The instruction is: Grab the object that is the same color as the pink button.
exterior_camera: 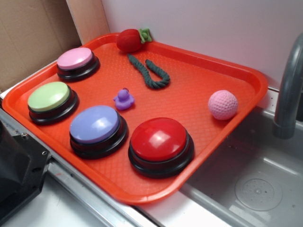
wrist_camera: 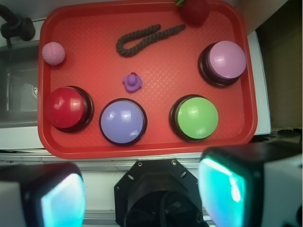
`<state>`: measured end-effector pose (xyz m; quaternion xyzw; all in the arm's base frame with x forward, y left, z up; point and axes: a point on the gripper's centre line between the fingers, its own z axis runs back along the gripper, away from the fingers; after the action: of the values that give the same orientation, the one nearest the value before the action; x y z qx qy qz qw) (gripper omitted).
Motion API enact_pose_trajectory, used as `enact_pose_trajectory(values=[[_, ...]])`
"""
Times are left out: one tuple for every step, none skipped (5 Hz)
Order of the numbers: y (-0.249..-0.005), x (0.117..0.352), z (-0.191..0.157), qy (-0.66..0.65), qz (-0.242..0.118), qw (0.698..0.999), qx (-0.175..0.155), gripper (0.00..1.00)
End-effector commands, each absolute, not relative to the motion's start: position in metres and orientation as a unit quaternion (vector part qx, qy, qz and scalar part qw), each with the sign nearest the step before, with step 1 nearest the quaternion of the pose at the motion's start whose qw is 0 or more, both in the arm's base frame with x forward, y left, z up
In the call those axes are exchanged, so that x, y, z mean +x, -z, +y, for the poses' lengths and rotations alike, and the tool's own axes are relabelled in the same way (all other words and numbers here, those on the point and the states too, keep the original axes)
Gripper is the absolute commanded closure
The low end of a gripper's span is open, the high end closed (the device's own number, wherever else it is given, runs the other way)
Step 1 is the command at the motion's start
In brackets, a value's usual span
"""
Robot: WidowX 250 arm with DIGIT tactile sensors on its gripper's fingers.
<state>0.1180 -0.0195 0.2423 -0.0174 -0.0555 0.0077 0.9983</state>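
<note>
Orange and dimpled, the plastic tray sits beside a grey sink, one corner jutting over the basin, with a white wall behind and brown cardboard at the left. On the tray stand four dome buttons on black bases: the pink button at the far left corner, a green button in front of it, a lavender-blue button and a red button along the near edge. The pink ball lies alone near the tray's right rim, well apart from every button, with open tray around it. A small purple duck stands in the middle. A dark green rope loop lies behind the duck, and a red plush strawberry rests on the far rim. A grey tap rises at the right, close to the ball. In the wrist view the claw hangs over the counter off the tray's near edge, its two fingers spread wide apart and gripping nothing. No writing is readable.
</note>
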Motion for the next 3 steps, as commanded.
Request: enact_pose_trajectory(values=[[-0.242, 0.118, -0.019, -0.008, -0.056, 0.998, -0.017, 0.00], [-0.245, 0.152, -0.051, 0.046, -0.096, 0.994, -0.029, 0.00], [-0.234, 0.186, -0.093, 0.118, -0.121, 0.985, -0.023, 0.00]])
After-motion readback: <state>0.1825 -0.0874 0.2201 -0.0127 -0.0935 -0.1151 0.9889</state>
